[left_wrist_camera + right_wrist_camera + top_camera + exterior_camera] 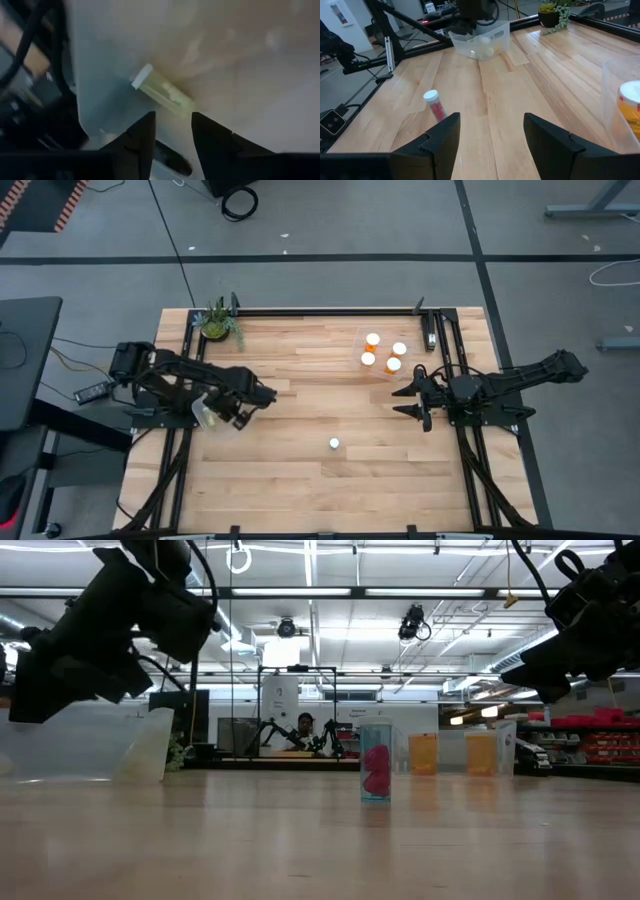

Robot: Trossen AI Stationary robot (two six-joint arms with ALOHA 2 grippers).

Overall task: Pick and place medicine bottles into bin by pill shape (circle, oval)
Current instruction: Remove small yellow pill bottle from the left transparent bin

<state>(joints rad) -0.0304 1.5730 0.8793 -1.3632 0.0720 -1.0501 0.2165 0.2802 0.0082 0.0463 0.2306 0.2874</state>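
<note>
At left, we see the left claw (238, 416) parted over a clear bin (212, 413) holding one bottle (162, 90). A lone bottle (334, 444) stands mid-tabletop (300, 480); four bottles (385, 352) fill the far bin (372, 376) beside the open, empty right claw (407, 400).

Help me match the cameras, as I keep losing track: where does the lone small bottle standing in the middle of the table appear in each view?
High view: lone bottle, white cap, lower centre of the table.
Low view: centre, clear body with pink pills, standing upright.
Left wrist view: not in it.
Right wrist view: left of centre, beyond the open right gripper.
Shared landmark: the potted plant at the table's far left corner, also in the right wrist view.
</note>
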